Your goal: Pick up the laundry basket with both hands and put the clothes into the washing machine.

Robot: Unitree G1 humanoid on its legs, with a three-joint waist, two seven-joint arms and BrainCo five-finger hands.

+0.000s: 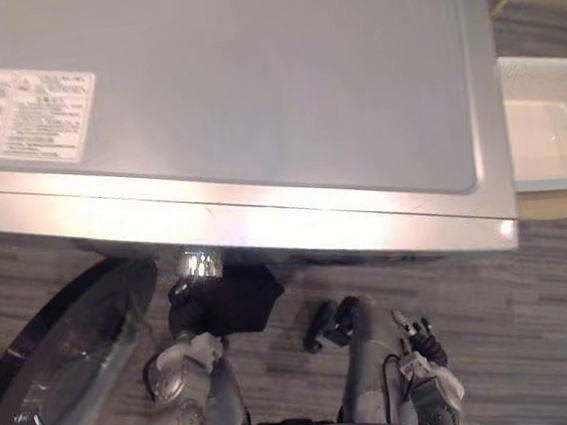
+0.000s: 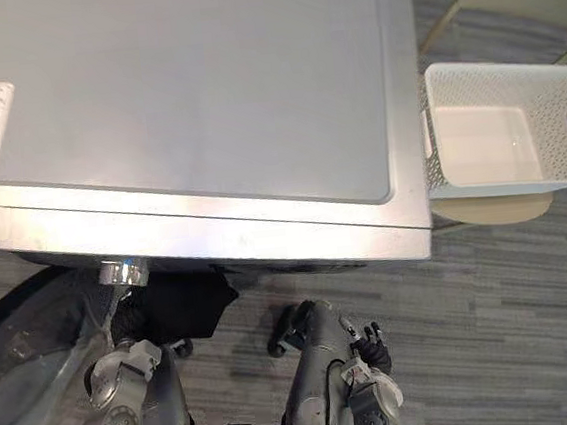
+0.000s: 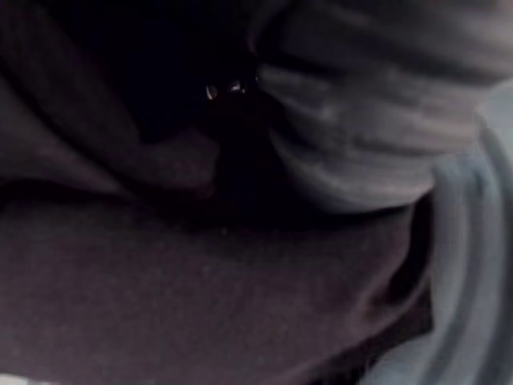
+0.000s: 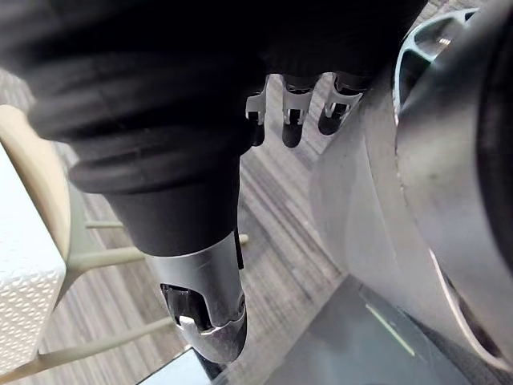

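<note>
Machine (image 2: 172, 93) seen from above, its flat grey top with a white label (image 1: 21, 112) at the left, close to the front edge. Below the front edge, the round door (image 1: 72, 358) stands swung open to the robot's left, glass side up.

Cloth (image 1: 234, 300), dark, bunched at the mouth of the machine directly under the front edge, just beside the open door. How far it lies inside cannot be told from above. The left wrist view shows the same dark fabric (image 3: 200, 297) from very close, with a grey banded surface beside it, too blurred to identify.

Left hand (image 1: 180, 308) at the end of the left arm, its dark cover pressed against the cloth at the opening. The fingers are buried in the fabric, so whether they grip it cannot be told.

Right hand (image 4: 172, 172) low in front of the machine, to the right of the cloth and apart from it, above the striped floor (image 2: 534, 309). Its fingers (image 4: 292, 108) hang in a straight, relaxed row with the thumb spread away from them; nothing is held.

Basket (image 2: 554, 96), white and perforated, just beside the right wall of the machine. It rests on a beige seat (image 2: 494, 212) whose edge projects beneath it. The inside of the basket appears bare white, with a slot handle in its right wall. It is well apart from both hands.
</note>
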